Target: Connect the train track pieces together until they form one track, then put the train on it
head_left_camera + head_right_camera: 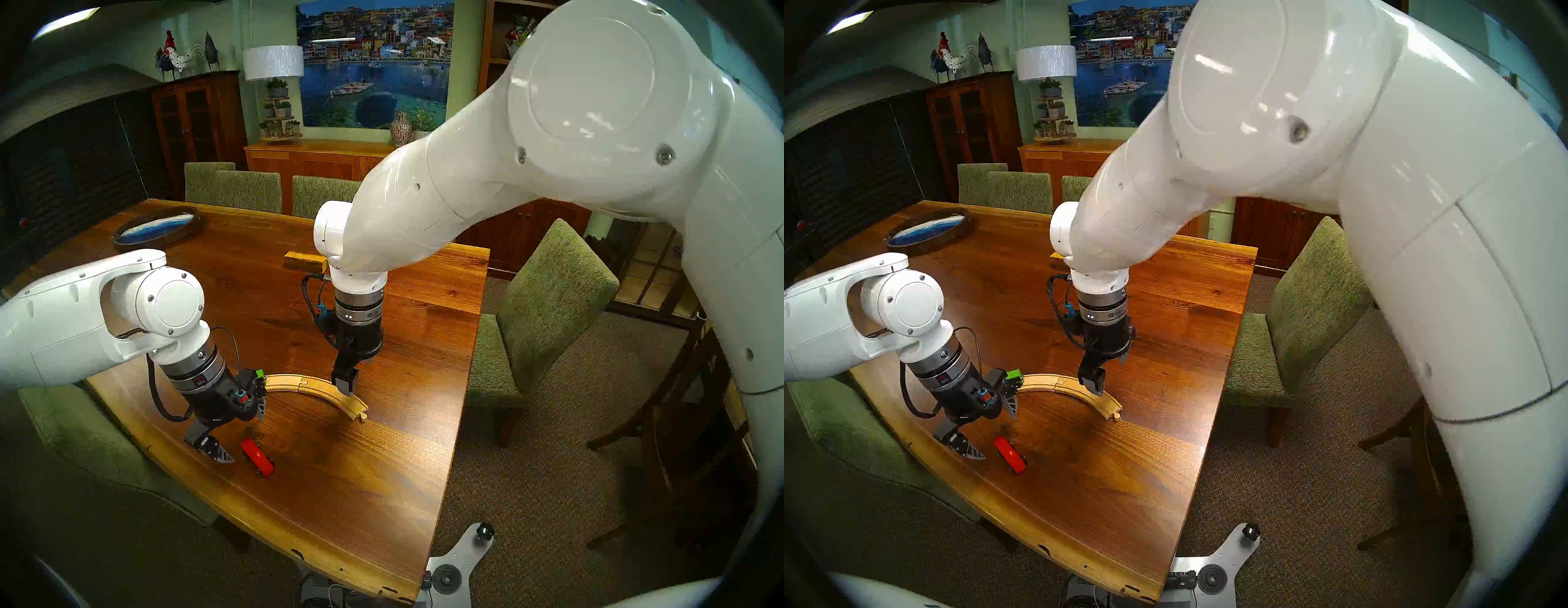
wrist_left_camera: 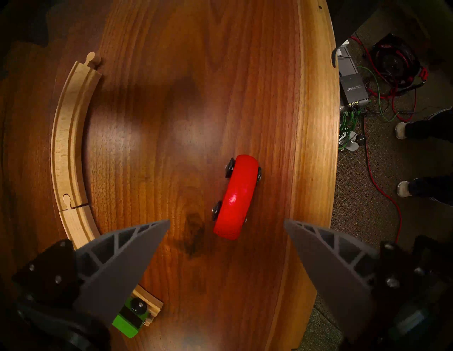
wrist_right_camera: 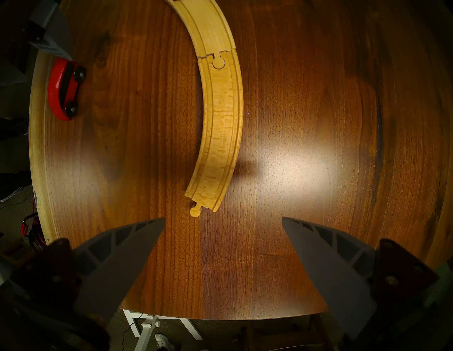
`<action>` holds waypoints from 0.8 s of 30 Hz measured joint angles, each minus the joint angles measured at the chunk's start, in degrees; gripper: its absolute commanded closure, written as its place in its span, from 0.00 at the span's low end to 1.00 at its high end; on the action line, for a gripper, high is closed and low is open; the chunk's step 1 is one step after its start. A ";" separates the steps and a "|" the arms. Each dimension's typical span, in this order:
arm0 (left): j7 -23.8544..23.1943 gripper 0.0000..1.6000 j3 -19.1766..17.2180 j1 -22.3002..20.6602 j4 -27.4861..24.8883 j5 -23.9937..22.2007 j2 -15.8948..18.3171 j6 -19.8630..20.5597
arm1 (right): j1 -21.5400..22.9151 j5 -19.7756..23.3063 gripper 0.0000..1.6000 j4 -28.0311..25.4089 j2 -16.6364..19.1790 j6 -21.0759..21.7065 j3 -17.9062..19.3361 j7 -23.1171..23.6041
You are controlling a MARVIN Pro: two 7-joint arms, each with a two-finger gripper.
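Note:
The two pale grooved track pieces lie joined as one track (image 1: 314, 388) (image 2: 66, 137) (image 3: 220, 117), seam in the middle and free peg (image 3: 196, 212) at the right end. The green car (image 1: 259, 374) (image 2: 128, 321) sits on the track's left end, half hidden behind my left gripper's finger. The red car (image 1: 256, 457) (image 2: 235, 196) (image 3: 62, 90) stands on the bare table near the front edge, off the track. My left gripper (image 1: 244, 437) (image 2: 226, 221) hangs open just above the red car, apart from it. My right gripper (image 1: 356, 378) (image 3: 223, 218) hovers open over the track's right half, empty.
A yellow-brown wooden block (image 1: 303, 260) lies behind my right wrist. An oval blue tray (image 1: 157, 231) sits at the far left of the table (image 1: 348, 488). Green chairs (image 1: 547, 305) ring the table. Cables and a person's feet (image 2: 404, 130) are on the floor past the front edge.

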 measured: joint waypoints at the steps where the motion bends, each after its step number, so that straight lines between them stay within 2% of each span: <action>1: 0.18 0.00 0.09 0.08 0.00 0.10 -0.08 0.11 | 0.00 0.00 0.00 0.00 0.00 0.00 0.00 0.00; 20: 3.77 0.00 2.40 2.35 1.96 2.33 -2.84 2.50 | 0.00 -0.07 0.00 0.01 0.02 0.04 0.07 -0.03; 22: 4.17 0.08 2.58 2.57 2.22 2.44 -3.19 2.82 | 0.00 -0.08 0.00 0.01 0.02 0.05 0.08 -0.03; 24: 4.49 0.40 2.72 2.77 2.41 2.49 -3.48 3.11 | 0.00 -0.08 0.00 0.01 0.02 0.05 0.09 -0.04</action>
